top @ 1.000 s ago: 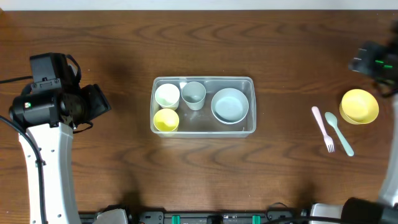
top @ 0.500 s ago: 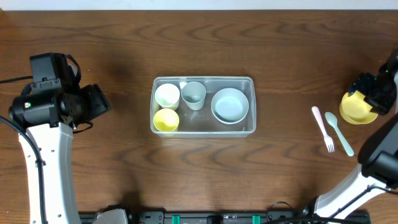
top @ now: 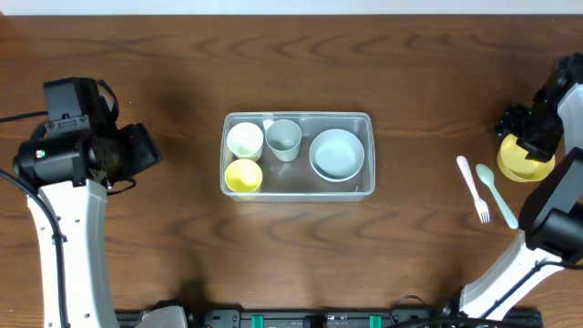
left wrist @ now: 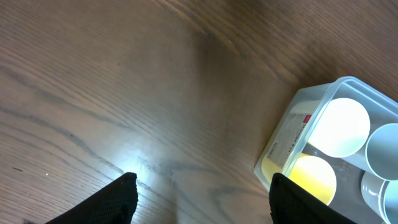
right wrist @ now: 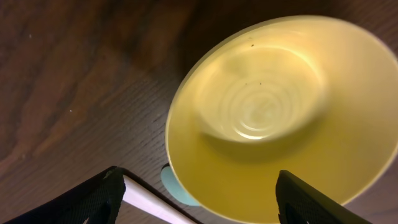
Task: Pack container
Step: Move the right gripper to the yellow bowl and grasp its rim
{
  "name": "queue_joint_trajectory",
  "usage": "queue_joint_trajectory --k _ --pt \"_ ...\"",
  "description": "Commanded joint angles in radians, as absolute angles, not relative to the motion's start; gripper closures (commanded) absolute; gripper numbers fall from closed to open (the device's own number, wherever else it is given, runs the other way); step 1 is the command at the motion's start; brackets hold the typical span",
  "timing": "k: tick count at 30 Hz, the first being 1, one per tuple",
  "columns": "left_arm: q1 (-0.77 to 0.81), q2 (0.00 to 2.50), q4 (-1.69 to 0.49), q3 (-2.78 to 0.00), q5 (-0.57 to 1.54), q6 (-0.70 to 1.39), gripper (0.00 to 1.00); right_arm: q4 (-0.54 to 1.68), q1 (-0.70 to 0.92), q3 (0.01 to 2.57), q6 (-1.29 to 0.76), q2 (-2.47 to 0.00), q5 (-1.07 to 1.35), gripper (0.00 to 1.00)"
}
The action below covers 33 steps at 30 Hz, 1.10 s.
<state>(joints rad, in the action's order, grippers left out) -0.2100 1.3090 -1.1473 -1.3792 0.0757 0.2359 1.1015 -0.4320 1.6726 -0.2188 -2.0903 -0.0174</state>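
Note:
The container (top: 301, 116) is a clear rectangular tub in the middle of the table, also visible at the right of the left wrist view (left wrist: 283, 146). It holds a white cup (top: 244, 139), a pale cup (top: 283, 138), a yellow cup (top: 243, 176) and a pale blue bowl (top: 337, 154). A yellow bowl (top: 528, 167) stands at the far right. My right gripper (top: 526, 137) hovers open right above it; in the right wrist view the bowl (right wrist: 280, 118) fills the space between the jaws, untouched. Well left of the tub, my left gripper (top: 146, 150) is open over bare wood (left wrist: 202, 205).
A pink fork (top: 473, 188) and a pale green spoon (top: 496, 195) lie side by side on the wood just left of the yellow bowl. The spoon's tip (right wrist: 177, 186) peeks out under the bowl's rim in the right wrist view.
My right gripper has come down and now hangs over the yellow bowl. The left arm and the tub's contents have not moved.

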Motion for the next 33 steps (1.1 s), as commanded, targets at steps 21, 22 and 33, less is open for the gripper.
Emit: queue_joint_trajectory --k 21,22,33 --pt "-0.218 1.307 -1.158 -1.378 0.079 0.238 0.32 1.068 -0.412 1.632 -0.178 -2.161 -0.019 0.51" --pt "-0.218 1.306 -1.158 -1.378 0.079 0.238 0.32 1.063 -0.412 1.623 -0.178 -2.161 -0.019 0.53" --pt "-0.218 1.307 -1.157 -1.378 0.079 0.238 0.32 1.047 -0.412 1.600 -0.178 -2.161 -0.019 0.76"
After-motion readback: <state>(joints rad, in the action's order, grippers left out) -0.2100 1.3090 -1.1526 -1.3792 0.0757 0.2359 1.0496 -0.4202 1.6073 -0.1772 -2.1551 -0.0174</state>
